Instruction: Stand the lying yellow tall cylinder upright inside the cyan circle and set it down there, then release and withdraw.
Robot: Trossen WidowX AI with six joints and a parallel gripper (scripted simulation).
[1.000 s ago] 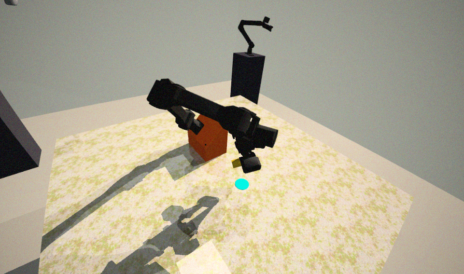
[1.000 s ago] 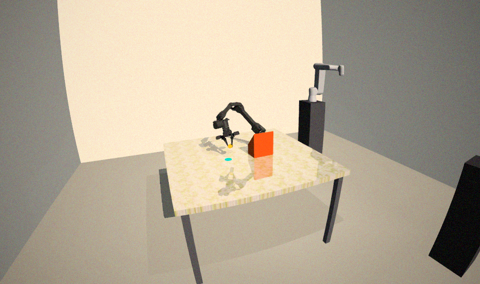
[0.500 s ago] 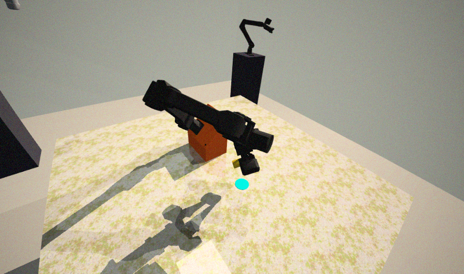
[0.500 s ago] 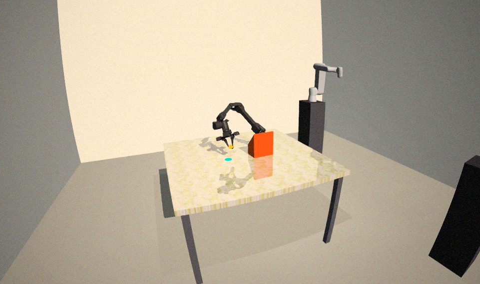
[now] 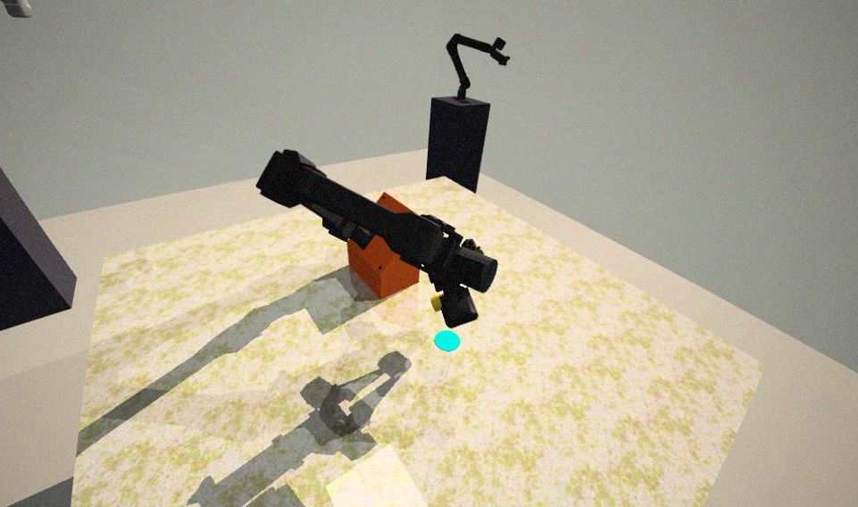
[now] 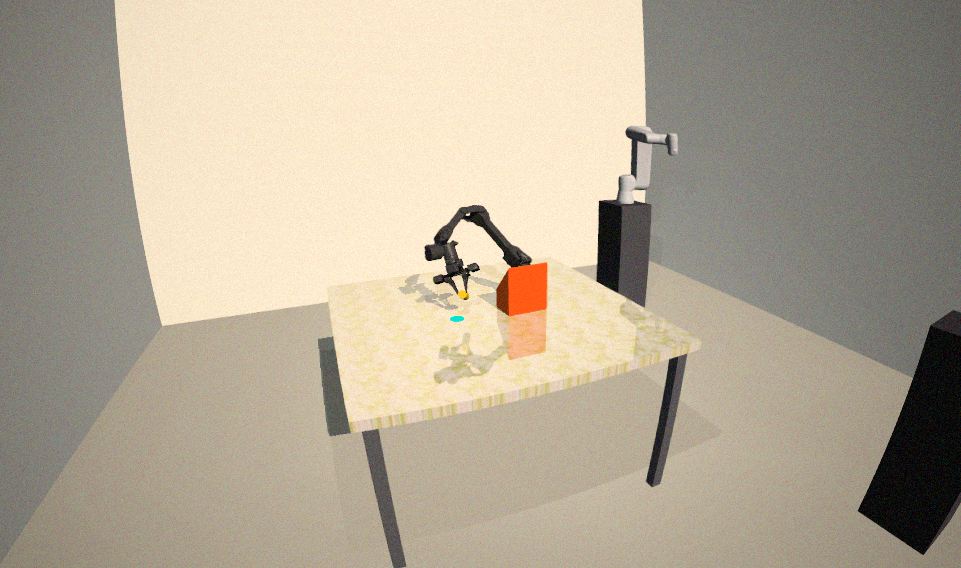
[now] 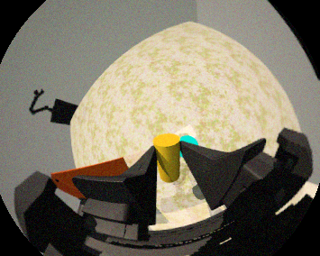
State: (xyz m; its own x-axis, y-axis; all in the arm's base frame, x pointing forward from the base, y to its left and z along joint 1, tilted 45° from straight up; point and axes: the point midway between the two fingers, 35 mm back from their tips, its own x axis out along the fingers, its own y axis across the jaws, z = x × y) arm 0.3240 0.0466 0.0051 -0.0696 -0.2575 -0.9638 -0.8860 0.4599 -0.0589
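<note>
The yellow cylinder (image 5: pixel 436 303) (image 6: pixel 462 294) (image 7: pixel 169 158) is held in the air, clear of the table top, and looks tilted. My gripper (image 6: pixel 464 296) (image 7: pixel 167 146) is shut on it, one finger on each side in the wrist view; in the top view the gripper hides most of it. The cyan circle (image 5: pixel 446 340) (image 6: pixel 457 318) (image 7: pixel 188 141) lies flat on the table, with nothing on it. In the top view it shows just below the gripper; in the wrist view the right finger's tip and the cylinder border it.
An orange block (image 5: pixel 381 267) (image 6: pixel 528 289) (image 7: pixel 90 176) with a sloped face stands on the patterned table (image 5: pixel 608 378) (image 6: pixel 575 359) (image 7: pixel 178 68), near the arm. Other arms stand on dark pedestals (image 5: pixel 457 141) (image 6: pixel 623 246) beyond the table.
</note>
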